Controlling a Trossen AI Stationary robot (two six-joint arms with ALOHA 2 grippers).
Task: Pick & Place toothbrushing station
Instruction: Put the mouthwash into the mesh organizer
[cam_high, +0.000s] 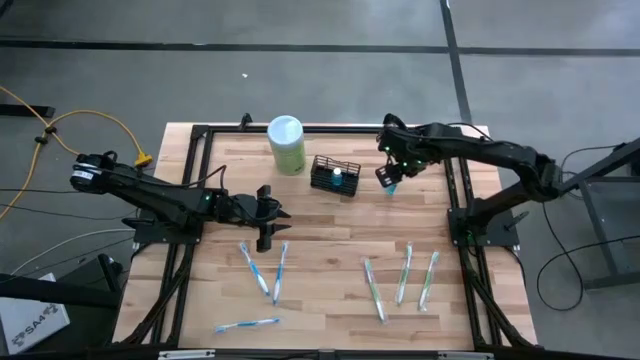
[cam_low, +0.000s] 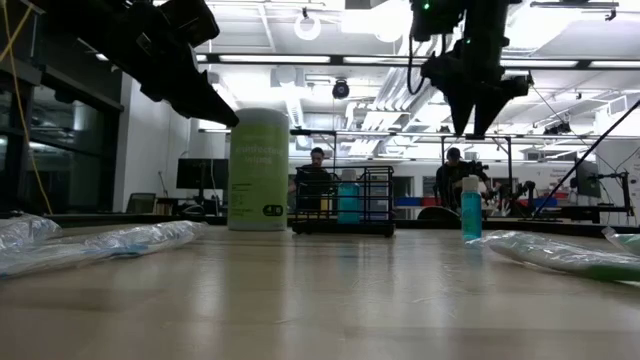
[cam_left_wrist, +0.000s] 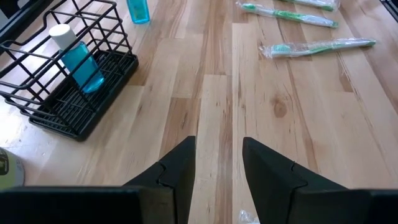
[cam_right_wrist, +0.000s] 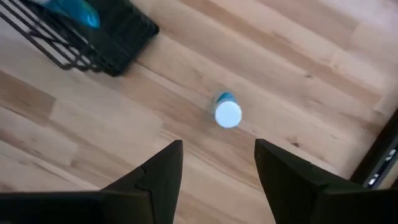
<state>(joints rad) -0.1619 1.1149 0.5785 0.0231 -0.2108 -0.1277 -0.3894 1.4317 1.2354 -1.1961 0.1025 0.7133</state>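
The right tool (cam_high: 388, 176) hangs with its two dark fingers spread apart and nothing between them, directly above a small blue bottle with a white cap (cam_right_wrist: 227, 114) that stands upright on the pale wooden plank table (cam_high: 320, 225). In the right wrist view the cap sits ahead of the gap between the fingers, so the tool looks lined up for a straight descent onto the bottle; the low view shows the fingertips well above the cap, not touching it. The bottle being upright and standing clear of its neighbours is probably why a top-down approach suits it.

Just beside that tool, toward the table's middle, sits the toothbrushing station, a small black wire-mesh rectangular basket with compartments (cam_high: 334, 175). One compartment already holds a second blue bottle with a white cap (cam_left_wrist: 78, 59), leaning against the wires. The free bottle stands near the basket's end but apart from it, which makes for a short carry.

The left tool (cam_high: 272, 214) hovers over bare wood with its fingers parted and empty, well apart from the basket, apparently waiting out of the right arm's way. On the side of it away from the basket lie three blue toothbrushes in clear wrappers (cam_high: 262, 272); three green wrapped toothbrushes (cam_high: 400, 275) lie across the table from it, nearer the right arm's base. A pale green cylindrical canister with a white lid (cam_high: 286, 144) stands beyond the left tool, near the basket.

My guess is the risk lies in tipping the narrow bottle if the fingers come down off-centre.
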